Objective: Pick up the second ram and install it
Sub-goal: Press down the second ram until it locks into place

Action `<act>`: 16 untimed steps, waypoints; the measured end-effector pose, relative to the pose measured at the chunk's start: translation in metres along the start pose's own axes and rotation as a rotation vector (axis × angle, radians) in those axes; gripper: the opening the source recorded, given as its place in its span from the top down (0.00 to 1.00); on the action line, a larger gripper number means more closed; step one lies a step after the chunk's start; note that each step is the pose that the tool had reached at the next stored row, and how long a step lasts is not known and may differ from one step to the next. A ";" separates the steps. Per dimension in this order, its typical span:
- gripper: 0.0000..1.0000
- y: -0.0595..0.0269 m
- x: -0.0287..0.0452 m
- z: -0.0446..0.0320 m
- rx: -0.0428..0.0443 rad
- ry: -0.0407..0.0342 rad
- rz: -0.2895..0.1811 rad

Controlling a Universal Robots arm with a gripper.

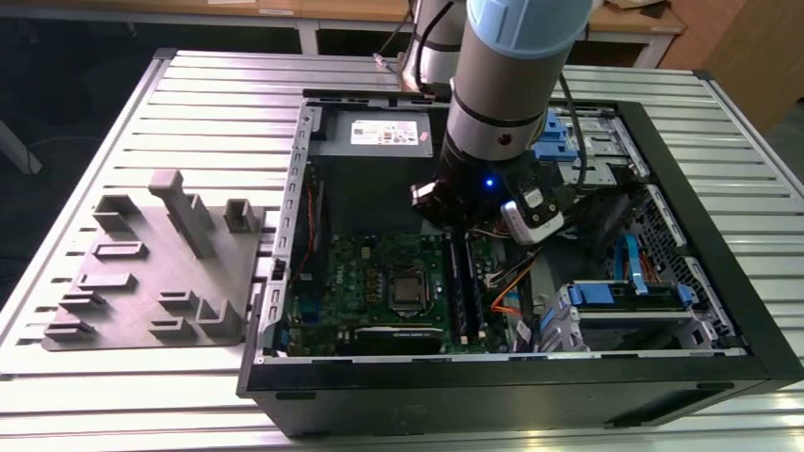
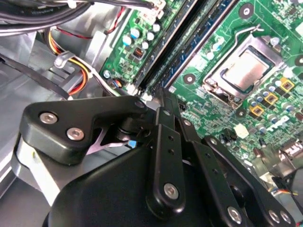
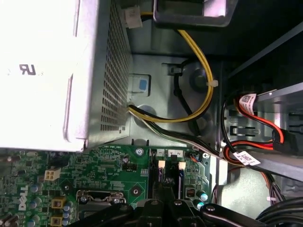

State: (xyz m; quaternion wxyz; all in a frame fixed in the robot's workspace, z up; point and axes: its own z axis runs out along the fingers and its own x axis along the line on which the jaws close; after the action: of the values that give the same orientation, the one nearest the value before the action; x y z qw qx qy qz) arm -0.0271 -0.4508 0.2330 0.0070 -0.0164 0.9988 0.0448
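Observation:
My gripper (image 1: pixel 475 224) hangs inside the open computer case, over the back end of the memory slots (image 1: pixel 465 282) on the green motherboard (image 1: pixel 377 282). Its black fingers (image 2: pixel 164 101) are shut together. Their tips sit at the end of a long dark stick, the second ram (image 2: pixel 191 47), which lies along its slot. Another stick like it (image 2: pixel 165 45) lies in the slot beside it. In the first wrist view the gripper (image 3: pixel 163 201) points at the white slot latches (image 3: pixel 161 164). I cannot tell whether the tips touch the ram.
A grey fixture block (image 1: pixel 151 273) with raised holders lies on the slatted table, to the exterior view's left of the case. The power supply (image 3: pixel 47 71), yellow and red cables (image 3: pixel 203 71), the CPU socket (image 2: pixel 246 71) and blue drive bays (image 1: pixel 628 292) crowd around the slots.

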 end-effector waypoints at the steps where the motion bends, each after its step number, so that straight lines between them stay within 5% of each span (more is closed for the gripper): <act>1: 0.93 0.0000 0.0000 0.0000 -0.0001 0.0000 0.000; 7: 0.93 -0.0044 0.0002 -0.0007 0.0003 0.0002 0.000; 16: 0.93 -0.0226 0.0007 -0.0023 0.0002 0.0001 0.000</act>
State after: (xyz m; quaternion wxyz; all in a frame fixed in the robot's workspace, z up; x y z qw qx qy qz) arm -0.0272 -0.4735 0.2332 0.0070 -0.0164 0.9988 0.0447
